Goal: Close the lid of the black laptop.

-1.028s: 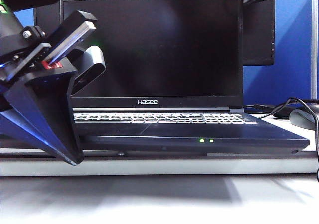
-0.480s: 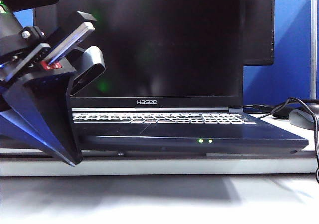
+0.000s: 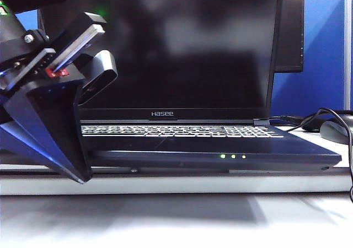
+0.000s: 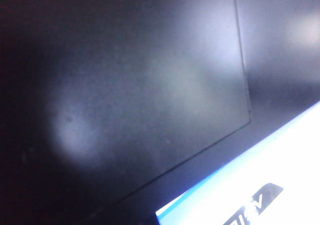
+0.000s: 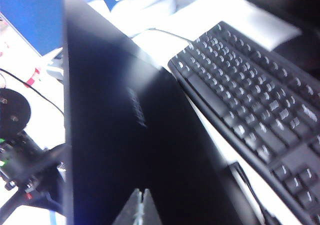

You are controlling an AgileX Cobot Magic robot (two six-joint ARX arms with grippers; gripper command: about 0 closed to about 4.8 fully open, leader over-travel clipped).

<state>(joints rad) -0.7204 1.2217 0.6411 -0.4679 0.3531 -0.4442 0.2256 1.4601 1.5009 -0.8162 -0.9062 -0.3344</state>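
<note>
One large black Hasee laptop (image 3: 187,121) stands open, with one wide dark lid (image 3: 182,44). Three small green LEDs (image 3: 233,156) glow on its front edge. One separate black keyboard (image 5: 255,110) lies behind it. One grey mouse (image 3: 335,131) sits beside the laptop. Two grippers: the left gripper (image 3: 49,104) shows, and only the right gripper's (image 5: 141,210) fingertips show.

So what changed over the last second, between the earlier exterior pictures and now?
The black Hasee laptop's lid has tipped forward toward the camera; its top edge now runs out of the exterior view. The right gripper, fingertips together, is behind the lid's back. The laptop base, left gripper and cabled mouse stayed put.
</note>
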